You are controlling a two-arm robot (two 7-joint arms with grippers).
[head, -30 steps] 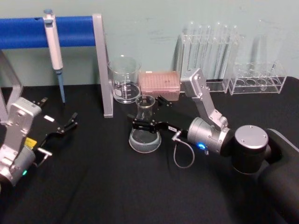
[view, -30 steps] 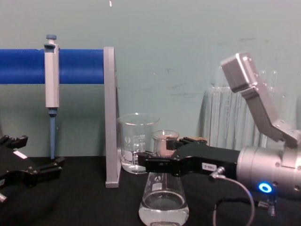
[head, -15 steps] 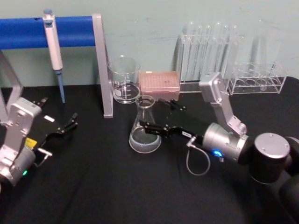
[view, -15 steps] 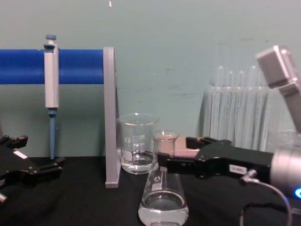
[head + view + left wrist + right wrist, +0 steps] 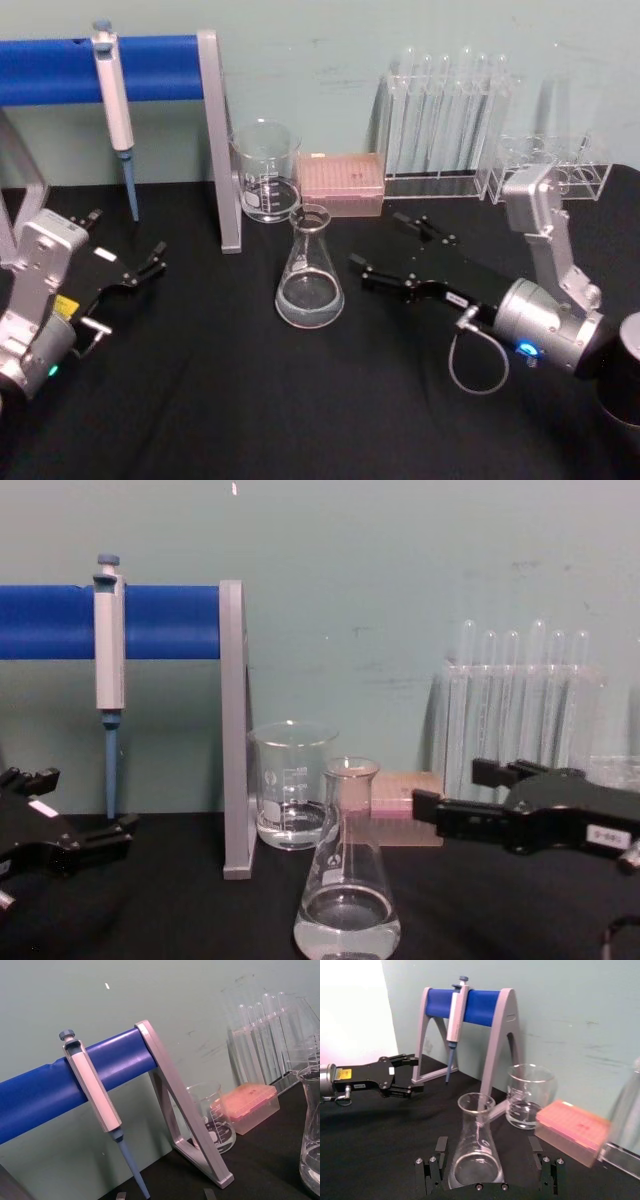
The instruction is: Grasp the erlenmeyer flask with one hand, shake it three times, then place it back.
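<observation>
A: Where is the erlenmeyer flask (image 5: pixel 310 270)?

B: Upright on the black table (image 5: pixel 220 400), in front of the beaker (image 5: pixel 266 170). My right gripper (image 5: pixel 400 255) is beside it, fingers spread, holding nothing. My left gripper (image 5: pixel 135 272) is parked apart, also spread.

A: How will it handle?

B: Likely fragile, slippery glass; I'd take the narrow neck. Both hold a little clear liquid.

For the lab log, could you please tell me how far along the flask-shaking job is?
The erlenmeyer flask stands upright on the black table, released. The right tool is open and has backed off to its right. Whether three shakes happened cannot be told. The left tool sits parked.
</observation>
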